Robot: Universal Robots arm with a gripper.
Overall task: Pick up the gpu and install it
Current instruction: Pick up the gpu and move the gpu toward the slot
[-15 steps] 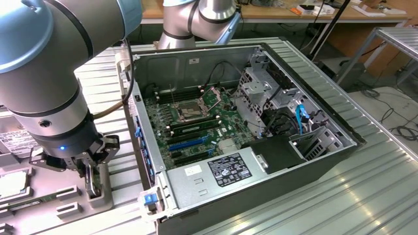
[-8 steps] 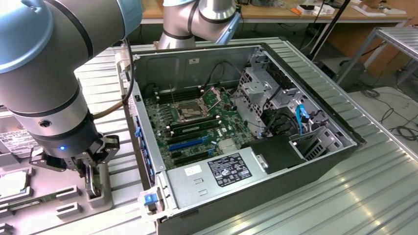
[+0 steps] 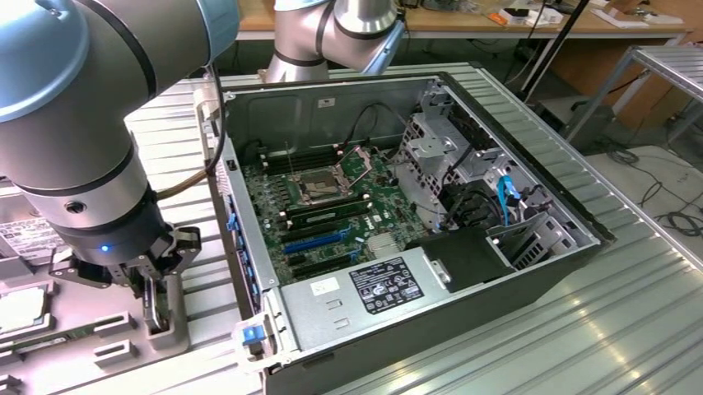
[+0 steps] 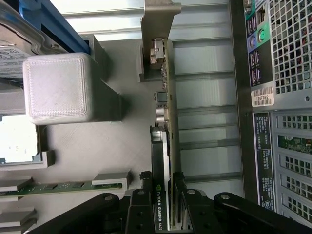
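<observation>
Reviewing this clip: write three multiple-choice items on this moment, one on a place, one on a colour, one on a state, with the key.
1. Where is the gpu? A standing on edge in the gray holder beside the case; B seated inside the case; C held high above the case.
2. What colour is the light on the arm? A red; B green; C blue.
3. How is the gripper? A wide open above the case; B shut on the gpu; C resting on the case.
Key: 1 A, the card stands in the holder's slot; 2 C, it glows blue; 3 B, it clamps the card from both sides.
</observation>
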